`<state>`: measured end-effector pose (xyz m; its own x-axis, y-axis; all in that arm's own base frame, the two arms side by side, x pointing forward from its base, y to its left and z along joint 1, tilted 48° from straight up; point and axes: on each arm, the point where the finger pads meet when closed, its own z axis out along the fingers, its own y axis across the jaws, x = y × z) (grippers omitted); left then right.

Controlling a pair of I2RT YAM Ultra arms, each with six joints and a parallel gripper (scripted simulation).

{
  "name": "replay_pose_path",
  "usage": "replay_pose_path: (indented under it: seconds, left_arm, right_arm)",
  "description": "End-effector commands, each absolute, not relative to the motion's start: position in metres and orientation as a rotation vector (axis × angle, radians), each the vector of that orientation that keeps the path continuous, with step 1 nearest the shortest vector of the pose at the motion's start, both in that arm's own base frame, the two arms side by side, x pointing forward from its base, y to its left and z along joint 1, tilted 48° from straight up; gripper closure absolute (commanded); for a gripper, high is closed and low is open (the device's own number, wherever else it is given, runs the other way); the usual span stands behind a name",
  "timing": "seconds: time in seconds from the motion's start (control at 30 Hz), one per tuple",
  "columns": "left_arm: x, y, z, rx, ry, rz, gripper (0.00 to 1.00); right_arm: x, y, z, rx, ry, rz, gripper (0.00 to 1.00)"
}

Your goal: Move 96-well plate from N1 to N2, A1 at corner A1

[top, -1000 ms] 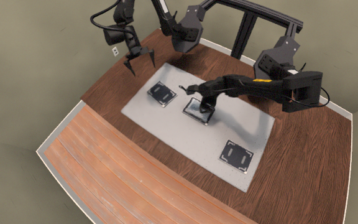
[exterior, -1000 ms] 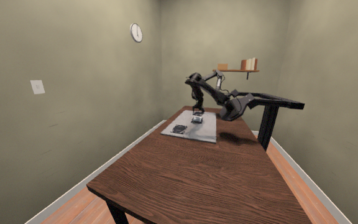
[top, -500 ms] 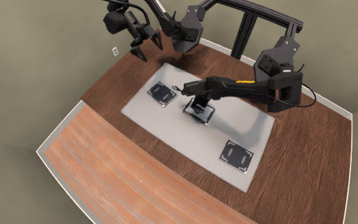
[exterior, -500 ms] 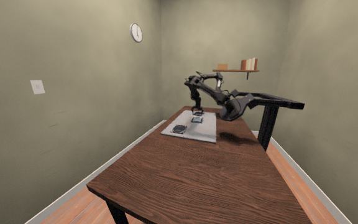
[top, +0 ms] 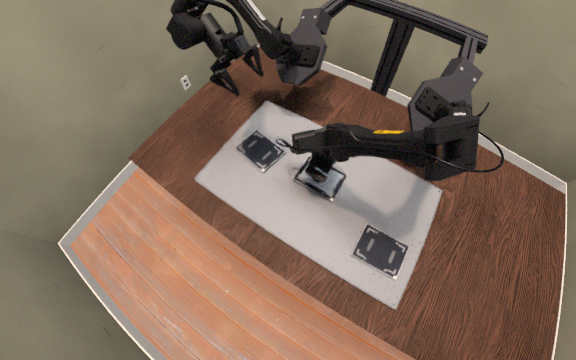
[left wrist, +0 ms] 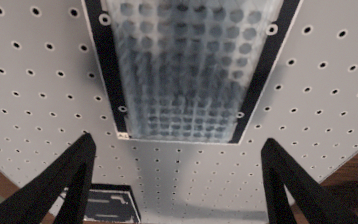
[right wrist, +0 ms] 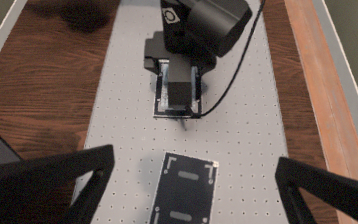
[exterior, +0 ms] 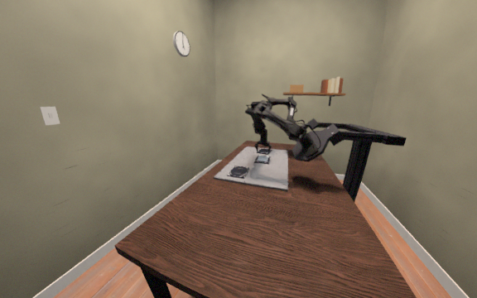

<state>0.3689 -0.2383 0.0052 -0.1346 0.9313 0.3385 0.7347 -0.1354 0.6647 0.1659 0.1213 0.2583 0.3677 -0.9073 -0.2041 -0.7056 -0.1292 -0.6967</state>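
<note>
The clear 96-well plate [top: 319, 184] sits in the middle black nest on the grey perforated baseplate [top: 318, 200]. It fills the top of the left wrist view [left wrist: 185, 70], where a small white corner label [left wrist: 121, 135] marks the nest. My left gripper [top: 318, 172] is open and hangs low right over the plate, with its fingers spread wider than the plate. The right wrist view shows this gripper [right wrist: 179, 87] straddling the plate. My right gripper [top: 248, 84] is open and empty, high above the table's far left corner; its fingers frame the board.
An empty nest [top: 261, 150] lies to the picture's left of the plate, and it also shows in the right wrist view [right wrist: 185, 192]. Another empty nest [top: 381, 250] lies near the baseplate's right end. A black gantry frame [top: 408, 30] stands behind the arms.
</note>
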Motion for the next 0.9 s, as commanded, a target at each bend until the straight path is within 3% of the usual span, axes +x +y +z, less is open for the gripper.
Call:
replay_pose_path:
  seconds: [0.0,0.87]
  left_arm:
    - [0.365,-0.244,0.000,1.924,1.855,1.136,0.00]
    - [0.386,-0.237,-0.024,1.915,1.854,1.121,0.00]
  right_arm:
    - [0.160,0.119,0.270,-1.870,1.386,-0.348,0.00]
    - [0.162,0.118,0.264,-1.889,1.397,-0.351,0.00]
